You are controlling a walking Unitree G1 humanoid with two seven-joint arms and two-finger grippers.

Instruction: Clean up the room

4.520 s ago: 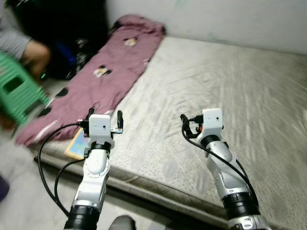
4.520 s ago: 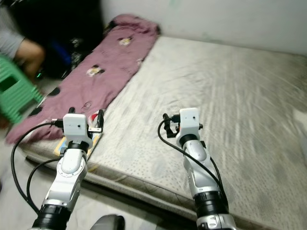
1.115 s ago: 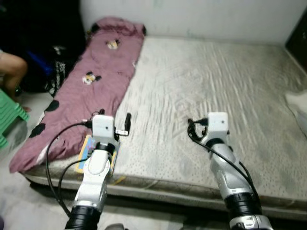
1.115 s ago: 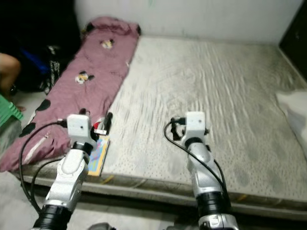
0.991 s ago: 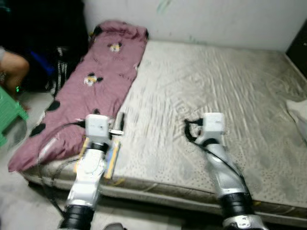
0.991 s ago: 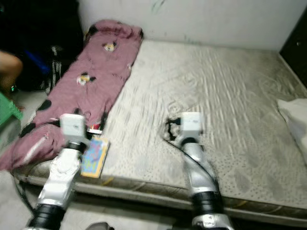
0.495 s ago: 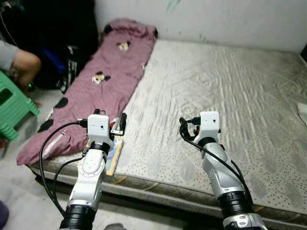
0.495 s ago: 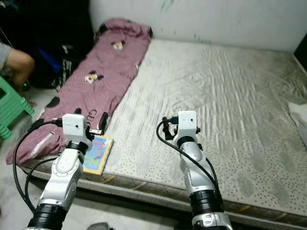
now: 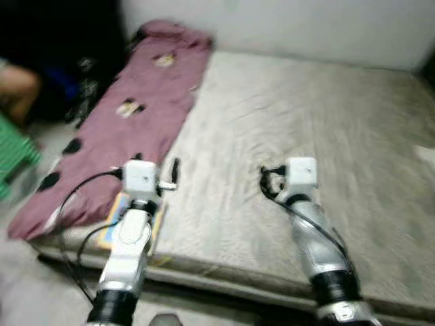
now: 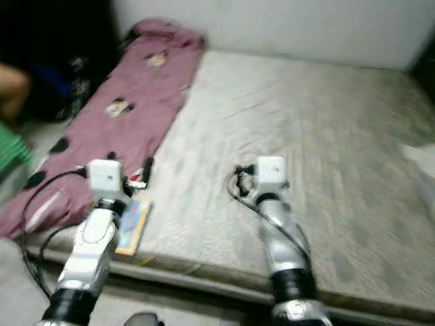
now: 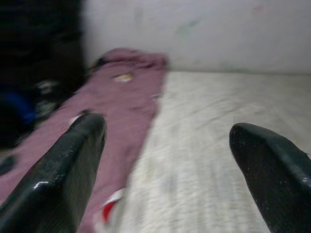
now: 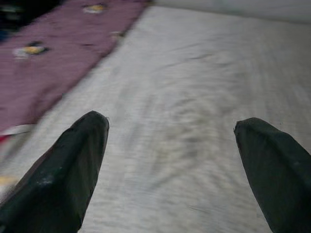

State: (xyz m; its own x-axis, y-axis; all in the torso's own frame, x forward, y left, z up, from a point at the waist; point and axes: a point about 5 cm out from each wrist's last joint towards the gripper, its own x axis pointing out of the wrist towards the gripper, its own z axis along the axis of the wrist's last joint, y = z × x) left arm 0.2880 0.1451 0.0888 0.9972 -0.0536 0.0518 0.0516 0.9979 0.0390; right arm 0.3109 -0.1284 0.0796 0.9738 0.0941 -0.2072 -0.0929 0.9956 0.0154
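We stand at the foot of the bed with both pincers raised and empty.

From the head views, blurred as we move, we see the bare grey mattress (image 9: 299, 129) with a long maroon patterned blanket (image 9: 129, 115) along its left side and a flat colourful book (image 10: 134, 221) at the near edge beside it; these look like the things to tidy. We judge the arms are held forward, ready to reach. Left pincer (image 9: 171, 173) hovers near the book, right pincer (image 9: 266, 180) over bare mattress. A green stool (image 9: 12, 159) stands on the floor at left. The left wrist view shows its fingers (image 11: 63, 170) wide apart facing the blanket. The right wrist view shows its fingers (image 12: 68, 165) likewise apart, nothing between.
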